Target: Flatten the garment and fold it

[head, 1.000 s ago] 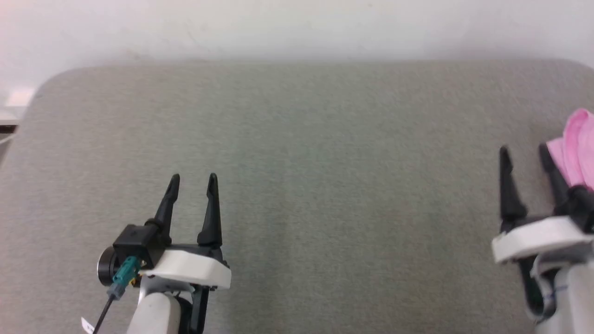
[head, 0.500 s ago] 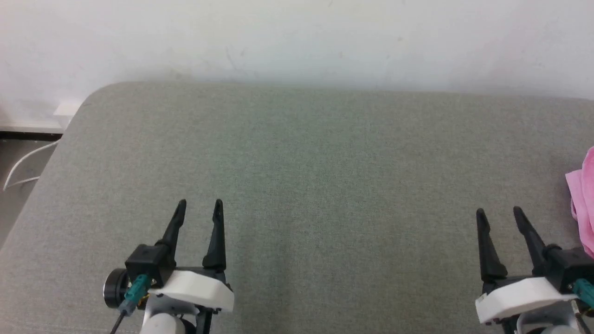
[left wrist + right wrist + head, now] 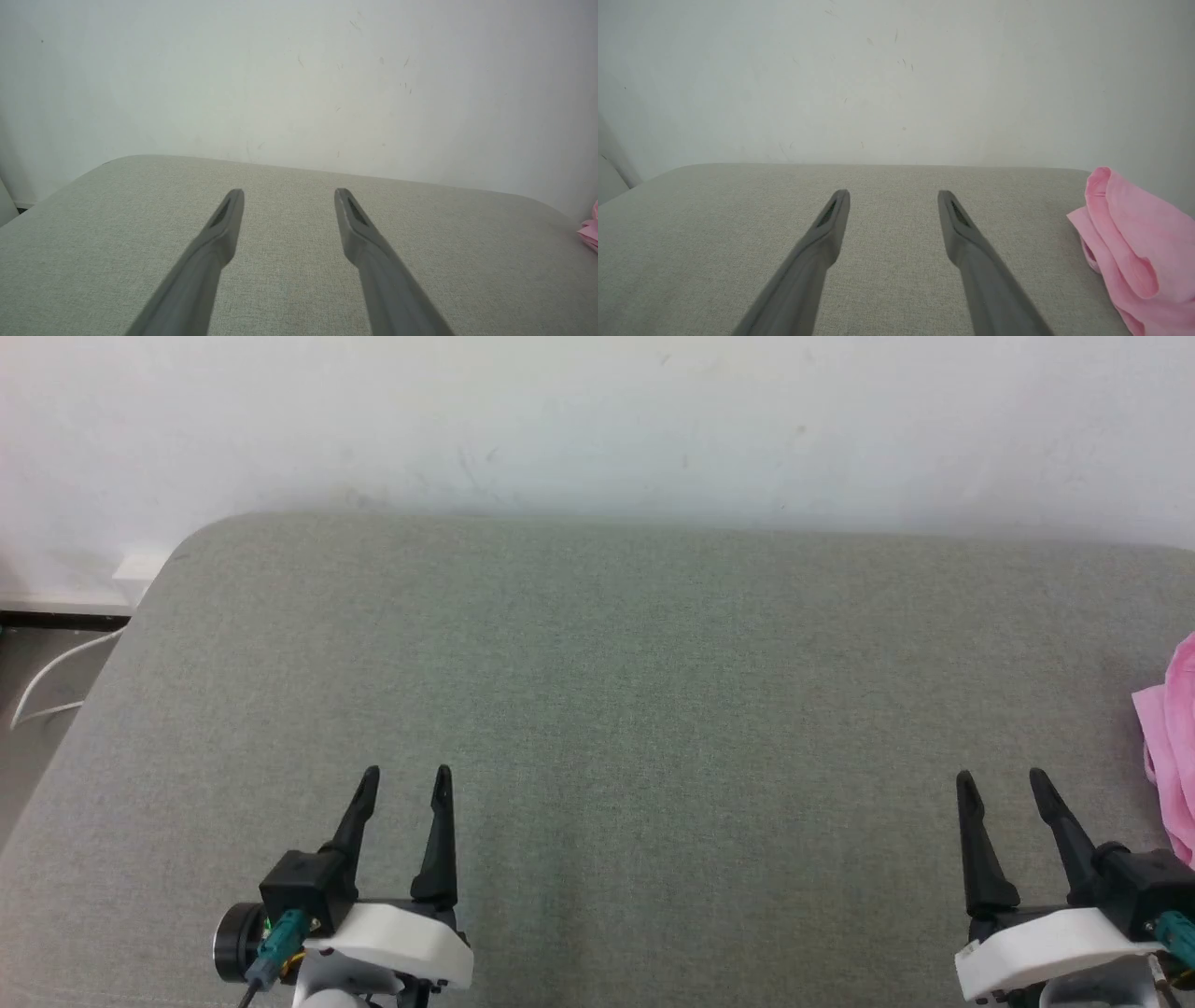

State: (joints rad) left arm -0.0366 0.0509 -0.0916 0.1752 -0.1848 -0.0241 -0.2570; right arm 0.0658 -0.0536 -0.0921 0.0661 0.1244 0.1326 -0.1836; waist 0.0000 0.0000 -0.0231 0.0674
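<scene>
All done. Garment (image 3: 1169, 747) in a folded pink bundle at the right edge of the desk (image 3: 597, 663). Left gripper (image 3: 406, 772) and right gripper (image 3: 999, 775) both wide open, empty, right one near the bundle. Nothing left to do.

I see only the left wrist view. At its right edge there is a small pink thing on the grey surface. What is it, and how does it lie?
Observer: A pink garment, folded up in layers.
Operator: Is the right gripper holding it?
Observer: No. In the head view the right gripper is open, its fingers apart from the cloth, which lies to its right.
Operator: How far is my left gripper?
Observer: In the head view the left gripper is at the lower left, the whole grey surface between.
</scene>
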